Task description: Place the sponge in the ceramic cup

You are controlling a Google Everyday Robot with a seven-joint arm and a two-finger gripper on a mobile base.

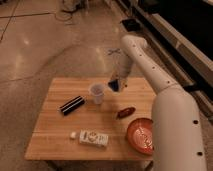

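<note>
Wooden table (50,131) is set on a glossy, pale hard floor (45,45); glare patches are seen on the floor at 10 o'clock of the table. A tape cross (114,51) is marked on the floor at 12 o'clock. A long dark bench (185,30) runs along the right side, and cables (70,7) are seen at the top edge.

The gripper (116,83) is held over the table's far edge, at 2 o'clock of the ceramic cup (97,93), near it but apart. The jaws are clenched on the sponge (114,86), which is held off the tabletop, outside the cup. The cup stands upright.

- black striped bar (72,105): 8 o'clock of the cup
- dark red oblong item (125,112): 4 o'clock
- white packet (94,137): 6 o'clock, near the front edge
- orange-red bowl (141,136): 5 o'clock, partly hidden by the arm (150,70)
</note>
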